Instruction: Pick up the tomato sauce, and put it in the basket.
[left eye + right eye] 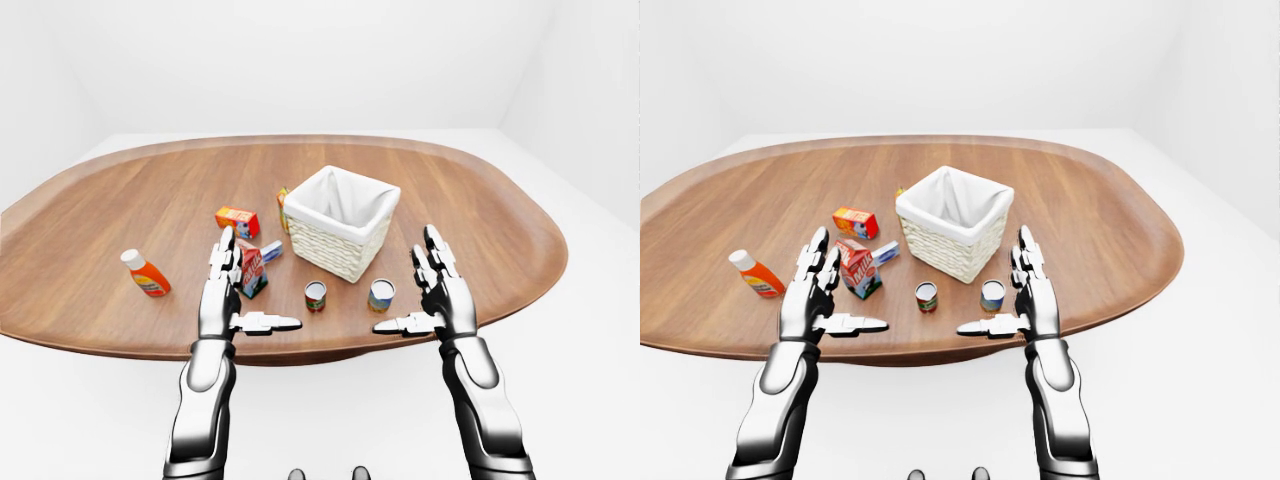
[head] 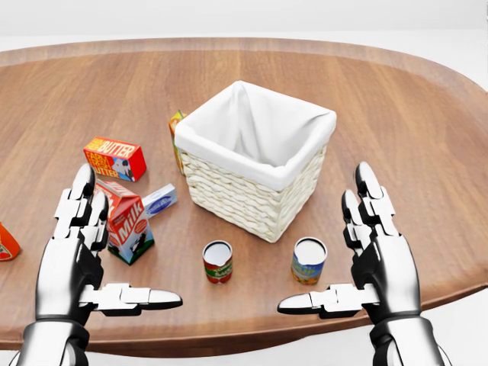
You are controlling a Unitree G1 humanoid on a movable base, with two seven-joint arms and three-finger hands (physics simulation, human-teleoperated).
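Both empty, left hand (image 2: 80,252) spread wide, right hand (image 2: 374,255) likewise

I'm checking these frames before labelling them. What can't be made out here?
- Orange bottle: head view's left edge cuts it off.
- Juice carton: mostly hidden behind the basket.
- Red can and blue can: label text too small to read.
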